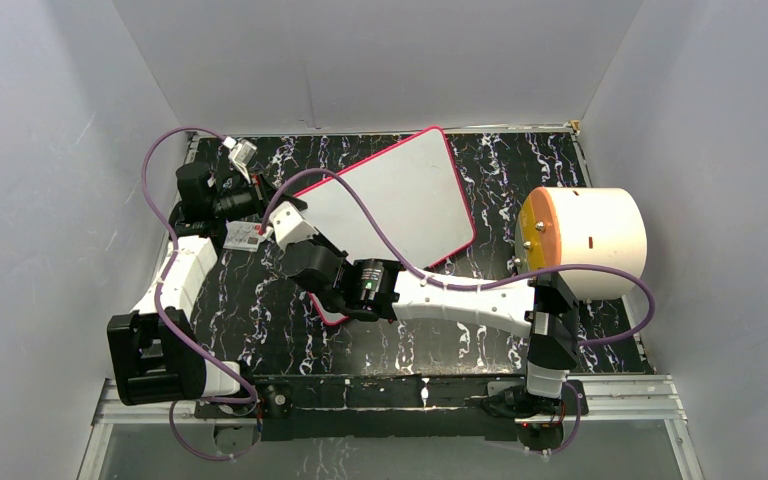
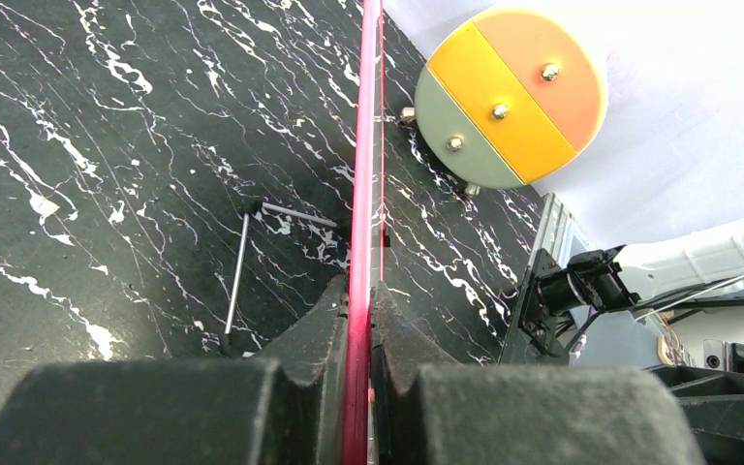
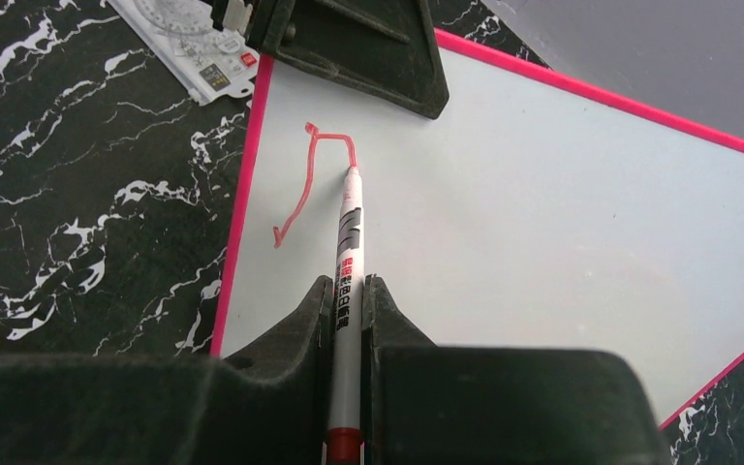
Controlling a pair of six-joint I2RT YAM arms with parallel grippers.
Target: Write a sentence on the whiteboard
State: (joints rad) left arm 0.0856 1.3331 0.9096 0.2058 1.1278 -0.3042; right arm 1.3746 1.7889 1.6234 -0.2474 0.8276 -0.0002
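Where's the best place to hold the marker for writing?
Grip the marker around the middle of its slim barrel, coming from its tail end, one finger each side. That leaves the tip free on the whiteboard, as the right end effector holds it now.

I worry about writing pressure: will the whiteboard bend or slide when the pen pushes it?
The whiteboard looks thin with a straight edge, so probably stiff and light. On the smooth table it might slide under the pen, but the left gripper clamped on its frame likely holds it.
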